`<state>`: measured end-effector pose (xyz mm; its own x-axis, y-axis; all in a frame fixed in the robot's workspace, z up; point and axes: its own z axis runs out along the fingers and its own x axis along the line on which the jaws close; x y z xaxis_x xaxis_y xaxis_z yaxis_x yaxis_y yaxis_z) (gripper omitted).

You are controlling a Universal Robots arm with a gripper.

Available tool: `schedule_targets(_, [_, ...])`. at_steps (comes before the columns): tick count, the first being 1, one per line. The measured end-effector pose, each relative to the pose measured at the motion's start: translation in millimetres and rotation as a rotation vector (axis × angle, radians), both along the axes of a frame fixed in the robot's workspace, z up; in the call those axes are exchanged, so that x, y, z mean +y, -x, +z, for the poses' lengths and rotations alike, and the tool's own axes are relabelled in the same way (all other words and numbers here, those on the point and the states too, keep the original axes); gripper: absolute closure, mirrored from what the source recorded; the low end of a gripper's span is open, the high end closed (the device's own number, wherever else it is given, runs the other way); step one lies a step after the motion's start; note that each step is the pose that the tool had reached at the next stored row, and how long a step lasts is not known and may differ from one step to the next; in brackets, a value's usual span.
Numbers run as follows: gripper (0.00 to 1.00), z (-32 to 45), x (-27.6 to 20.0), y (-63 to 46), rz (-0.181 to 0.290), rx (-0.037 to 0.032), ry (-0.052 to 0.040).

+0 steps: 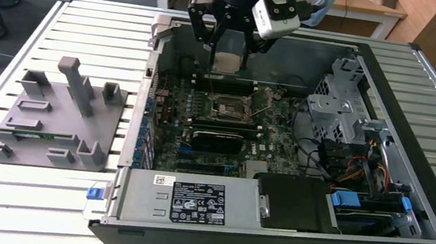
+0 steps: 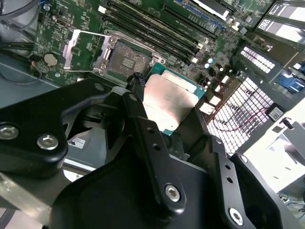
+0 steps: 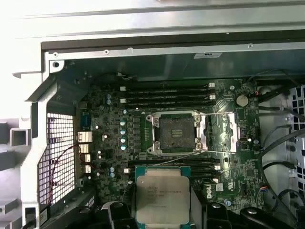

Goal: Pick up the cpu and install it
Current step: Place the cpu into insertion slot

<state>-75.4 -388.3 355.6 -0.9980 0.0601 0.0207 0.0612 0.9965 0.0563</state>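
Tool: black tool [image 1: 229, 51] was clamped on thin silvery square cpu [image 3: 162, 200].
Care: cpu had to meet open metal-framed socket [image 3: 176, 132] level and squared.

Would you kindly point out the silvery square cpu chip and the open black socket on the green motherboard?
silvery square cpu chip [image 3: 162, 193], first wrist view, centre of its metal top.
open black socket [image 3: 176, 132], first wrist view, middle of its recessed contact field.
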Motion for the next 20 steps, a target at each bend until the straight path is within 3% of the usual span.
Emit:
schedule_targets(9, [0.46,0.0,0.0,-4.7,-0.01,0.0,0.0005])
schedule_targets(20, [0.46,-1.4,0.2,-4.8,-0.18,-0.0021,0.001])
